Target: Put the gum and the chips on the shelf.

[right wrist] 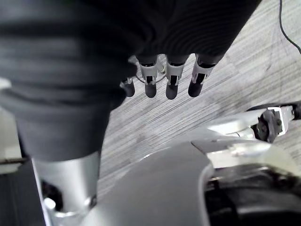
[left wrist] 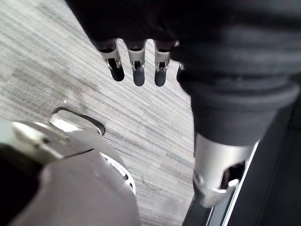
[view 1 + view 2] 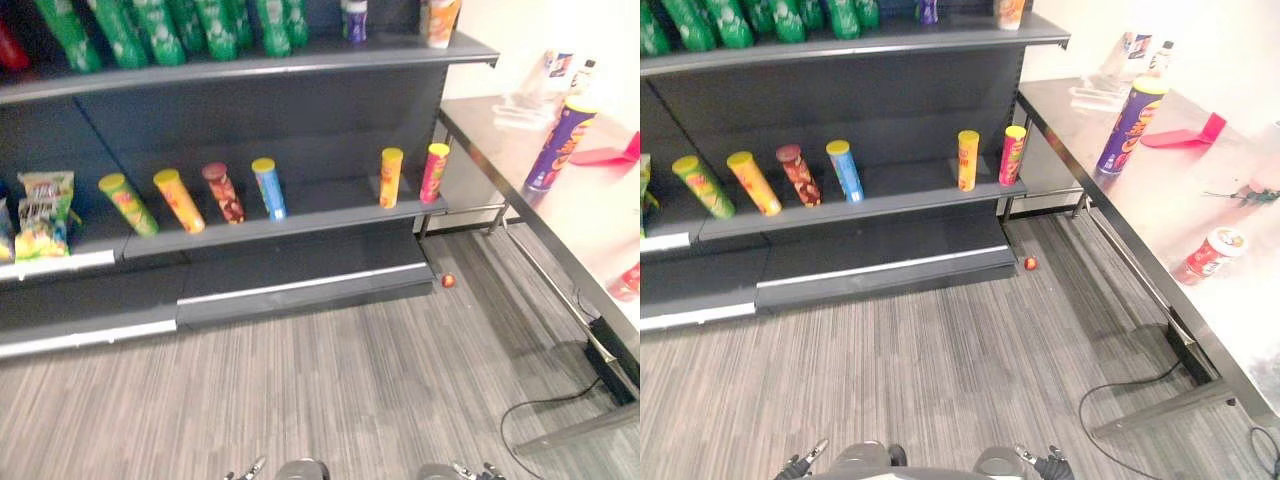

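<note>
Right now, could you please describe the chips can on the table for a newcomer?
Find the steel table right of the dark shelves. Toward its far end stands a tall chips can, the only purple thing there, with a yellow lid.

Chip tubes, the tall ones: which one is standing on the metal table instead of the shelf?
The purple tube with a yellow lid, upright on the steel table. The other tubes all sit on the dark shelf.
</note>
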Robot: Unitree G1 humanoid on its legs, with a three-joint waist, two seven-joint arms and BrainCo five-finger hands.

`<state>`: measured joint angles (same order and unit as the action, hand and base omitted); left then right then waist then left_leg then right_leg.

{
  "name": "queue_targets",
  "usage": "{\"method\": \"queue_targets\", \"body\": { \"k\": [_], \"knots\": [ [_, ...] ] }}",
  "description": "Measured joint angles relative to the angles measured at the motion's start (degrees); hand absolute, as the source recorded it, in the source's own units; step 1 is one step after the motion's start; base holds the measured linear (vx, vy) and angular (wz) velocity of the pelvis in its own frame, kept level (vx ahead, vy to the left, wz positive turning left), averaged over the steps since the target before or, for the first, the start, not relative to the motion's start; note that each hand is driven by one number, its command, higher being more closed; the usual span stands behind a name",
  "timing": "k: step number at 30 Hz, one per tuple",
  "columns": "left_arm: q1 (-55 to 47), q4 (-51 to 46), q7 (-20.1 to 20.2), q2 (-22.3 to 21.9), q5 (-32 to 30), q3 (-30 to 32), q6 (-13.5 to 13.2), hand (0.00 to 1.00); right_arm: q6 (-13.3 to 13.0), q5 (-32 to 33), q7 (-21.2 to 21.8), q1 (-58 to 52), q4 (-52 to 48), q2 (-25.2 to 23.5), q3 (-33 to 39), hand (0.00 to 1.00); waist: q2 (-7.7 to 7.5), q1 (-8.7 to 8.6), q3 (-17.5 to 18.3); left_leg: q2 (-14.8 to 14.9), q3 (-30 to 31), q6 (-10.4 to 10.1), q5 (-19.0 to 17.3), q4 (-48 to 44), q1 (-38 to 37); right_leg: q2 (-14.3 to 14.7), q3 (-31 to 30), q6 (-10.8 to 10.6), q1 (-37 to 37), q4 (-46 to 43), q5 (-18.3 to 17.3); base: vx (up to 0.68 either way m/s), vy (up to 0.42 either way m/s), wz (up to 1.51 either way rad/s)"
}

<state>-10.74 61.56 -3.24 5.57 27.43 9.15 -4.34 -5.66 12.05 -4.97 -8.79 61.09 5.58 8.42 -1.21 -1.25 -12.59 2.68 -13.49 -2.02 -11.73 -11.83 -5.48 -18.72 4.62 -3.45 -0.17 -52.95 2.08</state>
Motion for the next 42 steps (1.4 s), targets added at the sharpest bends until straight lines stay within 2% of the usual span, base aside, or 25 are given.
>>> {"method": "queue_targets", "body": {
  "k": [1, 3, 5, 7, 8, 9, 10, 13, 16, 18, 19, 21, 22, 23, 25, 26, 27, 29, 32, 34, 36, 38, 39, 40, 42],
  "knots": [
    [-0.38, 0.00, 0.07, 0.09, -0.97, -0.06, 0.09, 0.00, -0.03, 2.41, 0.00, 0.15, -0.16, 0.07, -0.20, 0.00, -0.26, -0.17, 0.27, 0.05, -1.48, 0.45, 0.00, 2.19, -1.75, -1.23, 2.88, 2.22, -4.52, -4.15, -4.64, 0.29, 0.169, -0.56],
    [-0.32, 0.02, 0.10, 0.37, -0.95, -0.03, 0.83, 0.00, -0.57, 4.30, 0.05, 0.27, -0.20, -0.10, -0.43, 0.00, 0.01, -0.29, 0.44, 0.54, -3.38, 0.44, 0.04, 4.90, -3.79, -1.23, 8.38, 1.94, -8.56, -4.89, -10.49, 0.21, 0.052, -0.55],
    [-0.28, 0.02, 0.04, 0.40, -0.89, -0.06, 1.86, 0.00, -1.06, 4.14, 0.07, 0.16, -0.21, -0.34, -0.16, 0.00, 0.36, -0.25, 0.12, 2.89, -7.04, -0.86, 0.55, 6.61, -6.83, 0.70, 20.09, 1.81, -11.07, 4.25, -15.15, 0.37, -0.026, -0.65],
    [-0.39, 0.03, -0.16, 0.44, -0.92, -0.04, 2.27, 0.00, -1.19, 3.28, 0.06, -0.12, -0.92, -0.50, 0.00, 0.00, 0.40, -0.22, -0.07, 4.57, -10.01, -1.74, 1.07, 6.42, -8.83, 3.89, 26.67, 2.05, -11.17, 17.04, -14.70, 0.46, -0.118, -0.78],
    [-0.79, 0.00, -0.27, 0.80, -0.92, -0.03, 2.34, 0.00, -1.48, 1.52, 0.06, -0.75, -1.68, -1.01, -0.03, 0.00, -0.31, -0.15, 0.00, 4.44, -11.94, -1.93, 0.97, 6.34, -10.50, 5.88, 29.75, 3.33, -10.38, 28.32, -9.93, 0.41, -0.137, -0.84],
    [-1.00, -0.02, -0.33, 1.36, -0.94, 0.02, 2.30, 0.00, -1.85, 1.17, 0.12, -1.28, -1.85, -1.46, -0.21, 0.00, -1.52, -0.07, 0.22, 3.47, -12.95, -2.49, 0.69, 6.29, -11.22, 6.09, 30.62, 5.71, -10.16, 33.31, -4.66, 0.43, -0.128, -0.96],
    [-0.24, 0.83, -0.78, 0.61, -1.14, -0.13, 2.19, 0.00, -2.32, 0.24, 0.39, -1.04, -1.68, -0.70, 0.09, 0.00, 0.02, 0.05, 0.03, 4.29, -14.35, -3.77, -0.13, 6.06, -12.64, 7.92, 32.01, 10.71, -9.61, 33.34, -5.20, 0.36, -0.105, -0.87],
    [0.02, 1.19, -0.77, -0.90, -1.37, -0.96, 0.53, 0.00, -2.65, -0.85, 0.36, -0.61, -1.42, 0.39, 0.33, 0.00, 2.15, -0.42, -0.71, 4.86, -14.48, -3.79, -0.08, 8.20, -12.91, 10.17, 32.47, 11.54, -9.62, 33.76, -5.67, 0.18, -0.075, -0.52],
    [0.14, 1.30, -0.47, -1.00, -1.73, -0.95, -0.57, 0.00, -2.62, -1.18, 0.41, 0.16, 0.62, 0.43, 0.23, 0.00, 1.97, -0.25, -0.81, 4.74, -16.43, -4.49, -0.28, 9.64, -14.07, 10.71, 32.71, 9.06, -8.36, 33.60, -9.02, -0.02, -0.006, -0.02],
    [0.76, 1.29, -0.53, -0.89, -1.91, -0.90, -0.47, 0.00, -2.96, -3.09, 0.39, 0.59, 0.43, 0.52, 0.12, 0.00, 2.04, -0.31, -0.74, 6.18, -18.23, -4.26, -5.61, 8.27, -13.98, 11.11, 33.69, 8.16, -8.95, 31.64, -11.33, -0.12, 0.024, -0.12],
    [0.95, 1.28, -0.73, -0.69, -2.57, -0.22, -0.47, 0.00, -2.93, -3.07, 0.37, 1.14, 0.42, 0.43, 0.09, 0.00, 1.99, -0.06, -0.65, 7.16, -19.53, -4.93, -8.36, 6.44, -13.34, 9.95, 34.08, 9.52, -10.34, 27.91, -13.11, -0.04, 0.009, -0.33],
    [0.80, 2.00, -0.83, -0.79, -3.63, 0.36, -0.33, 0.00, -2.54, -3.03, 0.38, 1.26, -0.17, 0.96, -0.49, 0.00, 2.24, -0.42, 0.31, 7.12, -21.58, -1.60, -10.89, 4.46, -13.69, 8.78, 34.31, 10.05, -10.81, 24.77, -15.21, 0.08, 0.015, -0.50],
    [0.79, 3.14, -0.61, -1.18, -3.96, 0.43, -0.20, 0.00, -2.27, -3.05, 0.55, 1.39, -0.09, 1.94, -1.92, 0.00, 2.85, -0.21, 1.45, 7.46, -21.89, 1.00, -10.47, -1.77, -12.92, 9.94, 32.98, 8.67, -10.48, 26.37, -15.84, 0.15, 0.054, -0.63],
    [1.38, 3.55, -0.37, -0.81, -3.87, 0.76, -0.10, 0.00, -2.06, -3.16, 0.71, 1.77, 0.34, 2.48, -2.62, 0.00, 2.73, -0.15, 1.48, 8.97, -22.26, 1.23, -8.75, -8.76, -10.14, 10.71, 31.84, 8.52, -10.38, 27.19, -15.69, 0.23, -0.002, -1.06],
    [1.42, 3.24, -0.70, -1.91, -3.39, 0.91, -0.25, 0.00, -1.89, -3.15, 1.39, 2.48, -0.20, 3.64, -4.86, 0.00, 3.52, -0.07, 1.62, 14.03, -17.57, 1.91, 2.24, -30.93, -1.52, 13.18, 27.98, 8.35, -6.28, 35.31, -13.66, 0.26, -0.010, -1.25],
    [1.41, 3.30, -0.90, -1.92, -3.36, 1.04, -0.32, 0.00, -1.82, -3.13, 1.42, 2.62, -0.17, 3.84, -5.01, 0.00, 3.99, -0.04, 1.60, 14.52, -15.94, 1.23, 2.30, -35.04, 0.37, 14.11, 26.11, 8.42, -5.23, 36.99, -12.70, 0.25, 0.103, -1.19],
    [1.35, 3.35, -0.94, -2.20, -3.55, 1.41, -0.24, 0.00, -1.02, -2.98, 1.28, 2.92, 0.06, 4.14, -4.89, 0.00, 4.69, 0.07, 1.46, 14.59, -13.73, -0.26, -1.15, -39.64, 3.12, 15.18, 22.47, 8.19, -3.31, 38.93, -11.49, 0.23, 0.115, -1.27],
    [1.15, 1.74, -0.91, -2.78, -3.49, 1.84, -0.41, 0.00, 0.40, -2.95, 0.99, 2.79, 0.67, 4.21, -4.86, 0.00, 4.50, 0.46, 1.42, 13.29, -12.10, 0.28, -3.49, -36.37, 5.84, 15.71, 16.41, 7.78, -0.31, 40.93, -10.88, 0.25, 0.138, -1.46],
    [0.97, 0.31, -0.86, -2.82, -3.32, 1.85, -0.45, 0.00, 0.11, -3.11, 1.07, 3.06, 0.63, 3.93, -4.37, 0.00, 4.08, 1.58, 1.41, 9.90, -6.13, -0.46, -3.21, -20.72, 8.65, 15.77, 6.80, 6.15, 0.43, 42.08, -10.49, 0.21, 0.205, -1.80],
    [0.75, 0.04, -0.94, -2.82, -2.80, 1.79, -0.02, 0.00, 0.13, -3.21, 1.71, 2.56, 0.65, 3.73, -4.32, 0.00, 3.78, 1.30, 1.39, 7.56, 3.14, -2.57, -0.71, -4.34, 9.28, 15.50, -0.86, 4.13, 0.46, 43.36, -10.00, 0.21, 0.290, -1.83],
    [0.22, 0.05, -0.93, -2.91, -2.85, 1.78, 0.01, 0.00, 0.29, -3.22, 1.87, 0.98, 0.81, 3.64, -4.33, 0.00, 3.80, 1.10, 1.40, 7.69, 6.79, -3.90, 1.90, 3.45, 9.05, 14.79, -3.88, 2.13, 0.90, 44.31, -9.77, 0.22, 0.343, -1.37],
    [-0.35, 0.24, -0.97, -3.21, -2.86, 1.39, -0.04, 0.00, 0.42, -3.09, 1.68, -0.83, 1.01, 3.73, -3.75, 0.00, 5.32, 0.47, 2.18, 8.63, 7.78, -6.66, 8.23, 6.70, 8.43, 14.90, -5.68, -0.87, 2.09, 45.50, -9.79, 0.27, 0.384, -0.89],
    [-0.32, 0.97, -0.89, -2.03, -3.37, 1.20, -0.13, 0.00, 0.48, -3.12, 1.34, -1.18, 1.67, 2.84, -3.05, 0.00, 3.86, -0.16, 2.47, 7.28, 6.08, -6.03, 10.00, 6.23, 7.17, 13.15, -5.23, -2.27, 3.94, 47.53, -8.96, 0.30, 0.394, -0.64],
    [-0.29, 1.27, -0.72, -0.38, -3.90, 0.06, -0.32, 0.00, 0.42, -3.14, 0.82, -1.74, 1.89, 1.55, -2.64, 0.00, 1.99, -0.17, 3.04, 5.53, 4.40, -5.32, 9.04, 6.91, 5.87, 11.05, -3.60, -3.34, 4.81, 48.55, -8.24, 0.35, 0.417, -0.59],
    [-0.10, 1.71, -0.64, 1.20, -4.00, -1.24, -0.50, 0.00, 0.21, -3.20, -0.03, -1.88, 2.78, 0.11, -1.98, 0.00, -0.02, -0.18, 3.56, 3.18, 2.39, -3.52, 8.34, 6.91, 4.03, 8.61, -3.14, -4.72, 5.86, 49.87, -7.38, 0.29, 0.320, -0.47]
  ]
}}
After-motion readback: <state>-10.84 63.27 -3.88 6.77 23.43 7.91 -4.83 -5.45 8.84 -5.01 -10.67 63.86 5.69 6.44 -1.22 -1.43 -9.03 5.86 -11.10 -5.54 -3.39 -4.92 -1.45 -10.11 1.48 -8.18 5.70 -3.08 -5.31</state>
